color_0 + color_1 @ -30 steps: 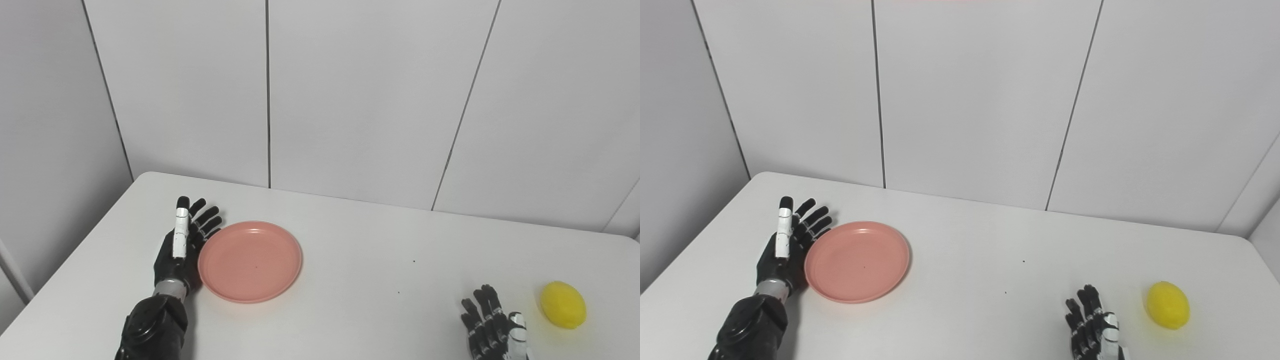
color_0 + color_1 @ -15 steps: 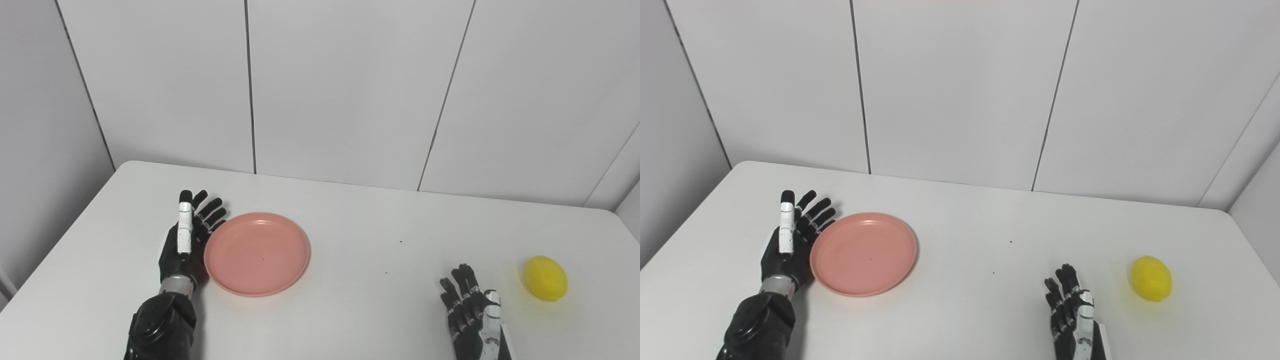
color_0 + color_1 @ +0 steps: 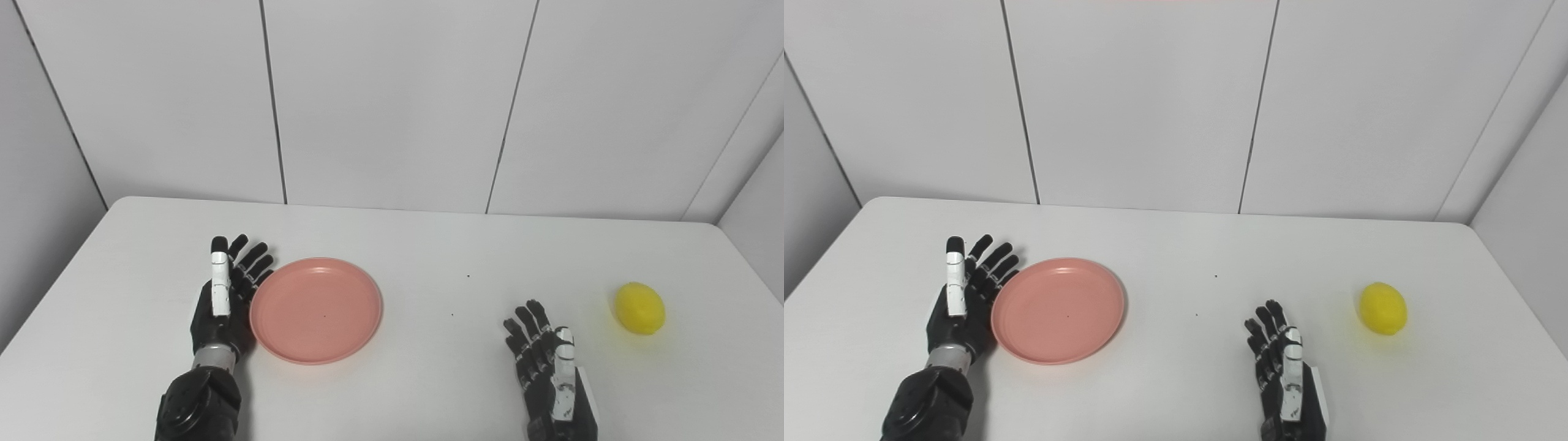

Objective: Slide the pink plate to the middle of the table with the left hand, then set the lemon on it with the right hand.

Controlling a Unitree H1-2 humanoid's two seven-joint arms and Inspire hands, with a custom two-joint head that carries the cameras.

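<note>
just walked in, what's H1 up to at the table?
The left hand is open, set against the left rim of the pink plate, placed to push it toward the table's middle; the plate sits left of centre. The right hand waits open, holding nothing. The lemon lies untouched on the right.

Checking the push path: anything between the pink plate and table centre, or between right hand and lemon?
Nothing visible. The pink plate has bare table rightwards; the right hand and the lemon have bare tabletop between them.
</note>
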